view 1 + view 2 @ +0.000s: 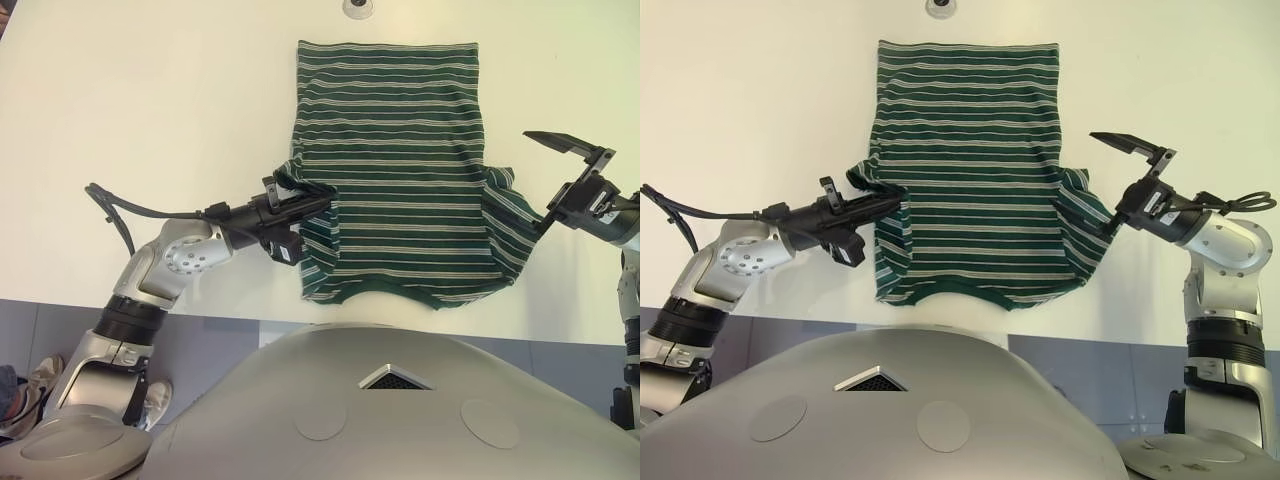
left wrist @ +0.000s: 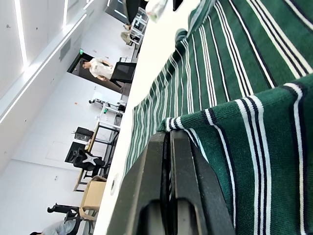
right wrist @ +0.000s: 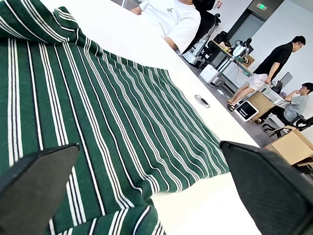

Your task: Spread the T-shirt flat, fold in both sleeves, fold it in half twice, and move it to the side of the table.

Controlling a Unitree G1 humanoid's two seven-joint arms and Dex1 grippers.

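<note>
silver-grey jointed arms (image 1: 170, 262), black looping cables (image 1: 130, 210), black left claw (image 1: 318, 203) and right claw (image 1: 536, 180).

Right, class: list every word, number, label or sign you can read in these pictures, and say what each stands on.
No text here is readable.
Green sign above the far doorway: too small to read.
Pale label on the left end effector: blurred.
White label on the right end effector: blurred.
T-shirt: stripes only, no print.
</note>
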